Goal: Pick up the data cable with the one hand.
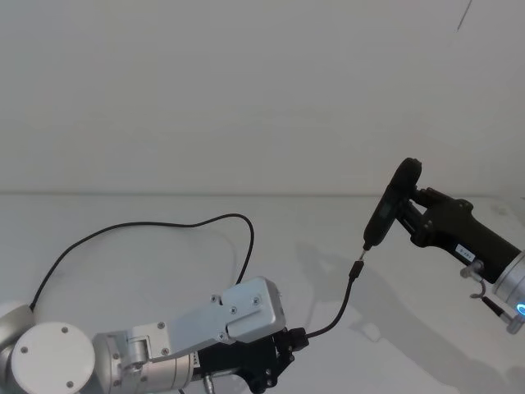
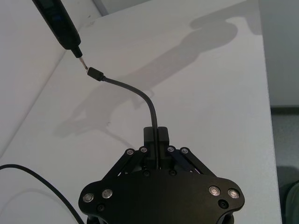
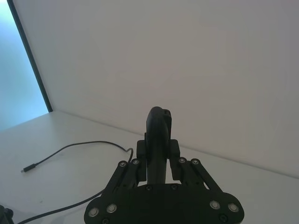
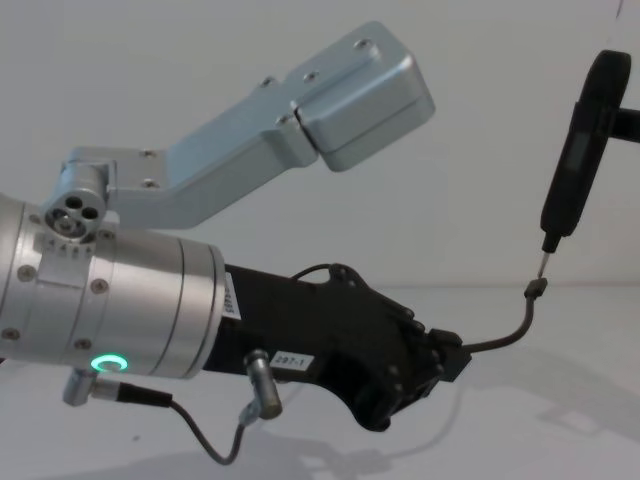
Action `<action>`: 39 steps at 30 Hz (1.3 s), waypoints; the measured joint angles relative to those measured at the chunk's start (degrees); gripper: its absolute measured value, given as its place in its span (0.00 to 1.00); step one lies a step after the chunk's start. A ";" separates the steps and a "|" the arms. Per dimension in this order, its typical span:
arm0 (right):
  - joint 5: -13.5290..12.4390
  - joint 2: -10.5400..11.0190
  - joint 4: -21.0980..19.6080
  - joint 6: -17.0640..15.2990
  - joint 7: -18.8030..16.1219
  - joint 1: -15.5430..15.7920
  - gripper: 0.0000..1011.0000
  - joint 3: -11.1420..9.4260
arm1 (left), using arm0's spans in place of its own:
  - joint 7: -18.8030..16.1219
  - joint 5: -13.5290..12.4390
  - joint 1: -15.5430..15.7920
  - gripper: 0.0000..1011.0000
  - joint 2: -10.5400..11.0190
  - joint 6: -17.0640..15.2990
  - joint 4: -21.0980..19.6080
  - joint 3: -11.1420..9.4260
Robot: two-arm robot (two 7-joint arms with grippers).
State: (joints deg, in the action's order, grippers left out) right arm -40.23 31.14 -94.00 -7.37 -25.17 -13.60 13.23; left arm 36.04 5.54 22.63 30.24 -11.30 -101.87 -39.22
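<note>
Lower left of head view: left gripper [image 1: 291,341], black two-jaw plastic on a thick silver cylinder w/ green ring light, is clamped shut on the data cable [image 1: 332,316], a long thin black flexible cord. Its slack trails off in a loop across the white table [image 1: 164,271] toward the frame's left edge. The short end arcs up to centre-right, small dark rectangular plug [image 1: 355,270] raised off the surface.

Right side: right gripper [image 1: 414,215] shut on a slim black pen-like tool [image 1: 390,203], metal tip just above the plug; touching or not, can't tell.

Judgement: pickup looks essentially done; only the slack is left to lift.
</note>
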 joint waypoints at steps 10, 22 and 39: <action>-0.16 0.13 0.08 0.11 0.19 -0.11 0.28 0.23 | 0.00 0.00 0.00 0.05 0.01 0.00 0.00 0.00; -0.28 0.28 0.44 0.31 0.38 -0.33 0.28 0.57 | 0.00 0.00 0.00 0.05 0.01 0.00 0.00 0.00; -0.35 0.70 1.36 0.70 0.74 -1.09 0.28 1.52 | 0.00 0.00 0.00 0.05 0.00 0.00 0.00 0.00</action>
State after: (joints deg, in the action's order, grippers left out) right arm -40.58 31.84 -92.64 -6.67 -24.43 -14.70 14.76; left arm 36.04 5.54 22.63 30.25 -11.30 -101.87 -39.22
